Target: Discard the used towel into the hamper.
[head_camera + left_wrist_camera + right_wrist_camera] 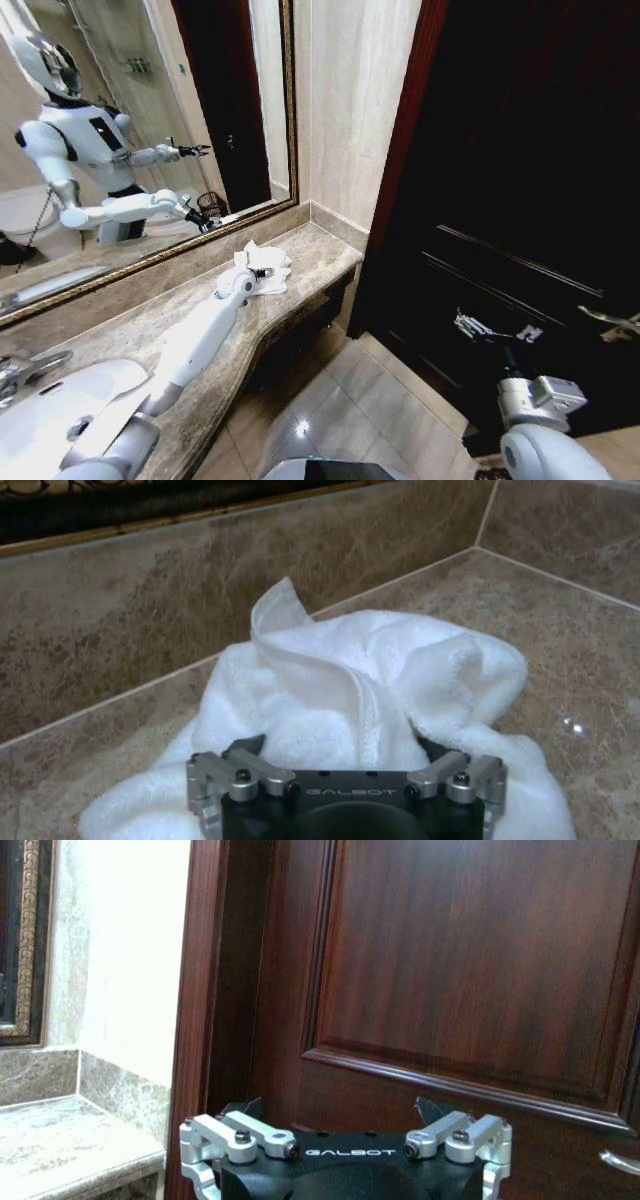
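Head view first, the desk said. "Where was the towel?"

"I logged the towel (280, 262) crumpled on the marble counter (318, 248), at the far end where the counter meets the side wall, just below the mirror (150, 110). The left arm lay stretched along the counter from beside the sink (60, 405), and the left gripper (260, 272) sat on the towel."

"Fingers?"

"In the left wrist view the left gripper (340, 742) had its fingers spread, not pinching. The towel (330, 675) was bunched up between them, with one corner standing upright toward the backsplash. The fingertips were partly buried in the cloth."

"And the right side?"

"The right gripper (490, 328) hung in the air, well apart from the counter and facing the dark wooden door (520, 150). In the right wrist view I noted the right gripper (338, 1106) spread wide with nothing between its fingers, and the door (460, 960) panel straight ahead."

"Hamper?"

"I saw the hamper (211, 204) as a mirror reflection, a small dark barred basket beside the robot's reflected arm. I could not place it in the room from that."
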You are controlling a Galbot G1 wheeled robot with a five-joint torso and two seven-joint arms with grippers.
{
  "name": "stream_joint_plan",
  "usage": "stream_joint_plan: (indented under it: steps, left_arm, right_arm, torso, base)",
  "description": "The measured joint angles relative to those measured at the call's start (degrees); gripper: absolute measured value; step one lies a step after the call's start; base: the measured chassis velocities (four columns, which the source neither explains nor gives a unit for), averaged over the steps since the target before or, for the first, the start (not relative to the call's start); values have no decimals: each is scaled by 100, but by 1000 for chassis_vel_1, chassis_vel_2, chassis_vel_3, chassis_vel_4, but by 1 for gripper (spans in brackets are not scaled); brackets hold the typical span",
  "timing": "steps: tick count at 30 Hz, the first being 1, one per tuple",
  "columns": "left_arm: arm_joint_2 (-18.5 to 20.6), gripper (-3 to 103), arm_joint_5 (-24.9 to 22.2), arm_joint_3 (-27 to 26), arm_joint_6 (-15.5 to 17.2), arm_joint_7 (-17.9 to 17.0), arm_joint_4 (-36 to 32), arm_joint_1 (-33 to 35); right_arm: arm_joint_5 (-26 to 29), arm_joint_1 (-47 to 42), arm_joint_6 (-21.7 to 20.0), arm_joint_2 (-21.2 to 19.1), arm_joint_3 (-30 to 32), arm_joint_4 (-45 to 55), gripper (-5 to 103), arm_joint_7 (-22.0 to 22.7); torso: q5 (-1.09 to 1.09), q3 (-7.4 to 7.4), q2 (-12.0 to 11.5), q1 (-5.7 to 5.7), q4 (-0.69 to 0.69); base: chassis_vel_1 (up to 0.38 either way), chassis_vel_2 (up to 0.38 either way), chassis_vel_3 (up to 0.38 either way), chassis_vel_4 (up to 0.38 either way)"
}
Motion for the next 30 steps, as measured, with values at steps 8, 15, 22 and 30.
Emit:
stream_joint_plan:
  steps: [8, 15, 22, 30]
  left_arm:
    - [32, 73, 136, 24, -151, 107, 24, 27]
    - [0, 43, 147, 46, -215, 127, 53, 16]
    - [55, 28, 373, 47, -958, 270, -144, 178]
    - [466, 15, 946, -699, -2073, 794, -1501, 1036]
  right_arm:
    - [-4, 18, 28, 20, -30, -45, 100, 5]
    - [0, 30, 29, 11, -13, -51, 100, 27]
    - [37, 46, 28, -2, -6, -29, 100, 75]
    - [74, 76, 24, -4, -32, 34, 100, 131]
  torso:
    - [-1, 0, 0, 0, -1]
    - [-1, 1, 0, 0, 0]
    - [-6, 3, -1, 2, -1]
    - [-4, 2, -1, 2, 1]
  base:
    - [0, 0, 0, 0]
    - [0, 0, 0, 0]
    - [0, 0, 0, 0]
    - [0, 0, 0, 0]
